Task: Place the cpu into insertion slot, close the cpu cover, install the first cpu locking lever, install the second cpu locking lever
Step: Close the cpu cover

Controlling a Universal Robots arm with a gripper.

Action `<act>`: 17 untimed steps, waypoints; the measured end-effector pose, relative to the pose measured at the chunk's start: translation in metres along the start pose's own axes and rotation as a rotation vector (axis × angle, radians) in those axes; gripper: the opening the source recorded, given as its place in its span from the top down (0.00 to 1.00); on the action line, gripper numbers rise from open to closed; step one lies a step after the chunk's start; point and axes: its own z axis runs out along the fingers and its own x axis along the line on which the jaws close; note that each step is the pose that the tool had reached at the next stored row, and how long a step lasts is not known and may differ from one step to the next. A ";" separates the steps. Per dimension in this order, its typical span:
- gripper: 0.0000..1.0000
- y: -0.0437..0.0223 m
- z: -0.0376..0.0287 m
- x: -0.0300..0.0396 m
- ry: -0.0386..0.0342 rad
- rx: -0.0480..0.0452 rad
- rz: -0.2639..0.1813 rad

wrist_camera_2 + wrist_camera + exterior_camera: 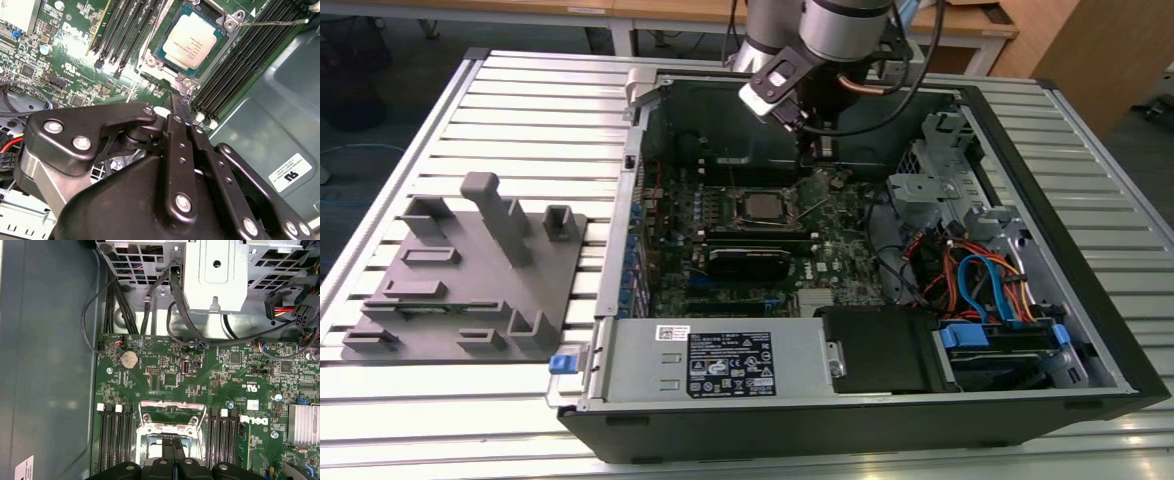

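The cpu, a flat square chip with a silvery top, lies in the insertion slot on the green board, its green border showing. The cpu cover, a thin silver frame with a window, stands raised at the slot's end. My gripper is shut, and its tips sit right at the frame's near bar; whether they touch it I cannot tell. A thin locking lever sticks out from one socket corner. In the exterior view the gripper reaches down into the case just behind the slot.
Black memory slots flank the socket on both sides. A metal drive cage with dangling cables rises beyond the board. The grey power supply box fills the case front. A grey fixture sits on the slatted table at the exterior view's left.
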 end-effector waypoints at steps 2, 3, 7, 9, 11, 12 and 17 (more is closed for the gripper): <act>0.89 0.0009 0.0000 0.0000 0.0000 0.0000 0.000; 0.89 0.0012 0.0000 0.0000 0.0000 0.0000 0.000; 0.89 0.0026 0.0000 -0.0001 0.0000 0.0000 0.000; 0.89 0.0032 0.0000 -0.0001 0.0000 0.0000 0.000; 0.89 0.0039 0.0000 -0.0001 0.0000 0.0001 0.000; 0.89 0.0042 0.0000 -0.0001 -0.0001 0.0000 0.000; 0.89 0.0062 0.0000 -0.0002 -0.0001 0.0001 0.000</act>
